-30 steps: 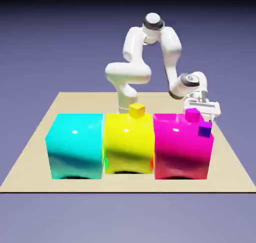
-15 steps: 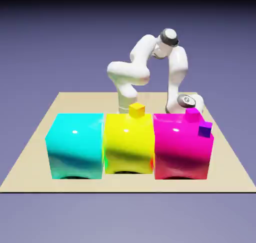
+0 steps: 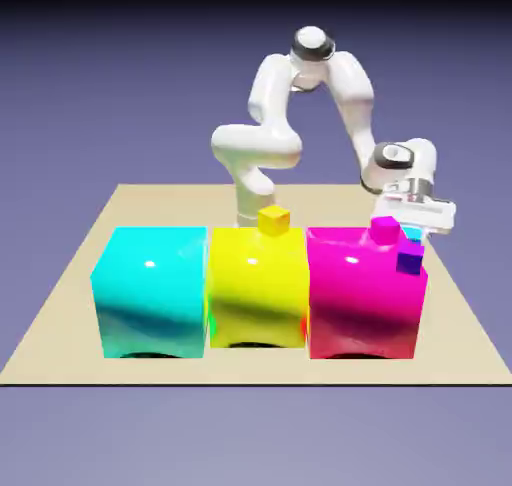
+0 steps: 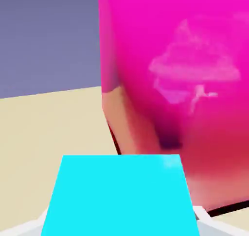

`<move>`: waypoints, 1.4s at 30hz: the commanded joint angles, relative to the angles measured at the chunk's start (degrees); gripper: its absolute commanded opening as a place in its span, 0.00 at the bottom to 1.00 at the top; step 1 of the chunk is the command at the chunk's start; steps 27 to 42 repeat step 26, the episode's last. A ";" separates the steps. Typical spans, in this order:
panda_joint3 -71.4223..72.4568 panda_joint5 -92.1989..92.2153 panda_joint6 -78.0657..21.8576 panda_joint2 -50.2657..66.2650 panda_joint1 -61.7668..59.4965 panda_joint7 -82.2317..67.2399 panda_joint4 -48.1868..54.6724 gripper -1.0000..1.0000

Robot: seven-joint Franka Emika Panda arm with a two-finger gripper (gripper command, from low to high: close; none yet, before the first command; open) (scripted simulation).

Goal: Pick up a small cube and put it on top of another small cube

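Observation:
My gripper (image 3: pixel 413 230) hangs behind the right rear corner of the big magenta cube (image 3: pixel 362 292), shut on a small cyan cube (image 3: pixel 412 234), of which only a sliver shows there. In the hand view the small cyan cube (image 4: pixel 119 193) fills the bottom middle between the grey fingertips (image 4: pixel 210 223), lifted off the tan table (image 4: pixel 48 128). A small magenta cube (image 3: pixel 384 230) and a small purple cube (image 3: pixel 409 262) rest on top of the big magenta cube. On the big yellow cube (image 3: pixel 257 286) sits a small yellow cube (image 3: pixel 274 220).
A big cyan cube (image 3: pixel 150 292) stands at the exterior view's left, in a row with the yellow and magenta ones. In the hand view the big magenta cube (image 4: pixel 185 84) looms close ahead, filling the upper right.
The arm dipped down behind the big magenta cube, the jaws went from open to shut on the small cyan cube, and the hand has come back up with it.

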 commanded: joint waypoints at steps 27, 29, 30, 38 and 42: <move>-23.43 -4.46 -18.91 -5.26 2.83 -6.29 3.35 1.00; -23.43 -4.46 -18.91 -5.26 2.83 -6.29 3.35 1.00; -23.43 -4.46 -18.91 -5.26 2.83 -6.29 3.35 1.00; -23.43 -4.46 -18.91 -5.26 2.83 -6.29 3.35 1.00; -23.43 -4.46 -18.91 -5.26 2.83 -6.29 3.35 1.00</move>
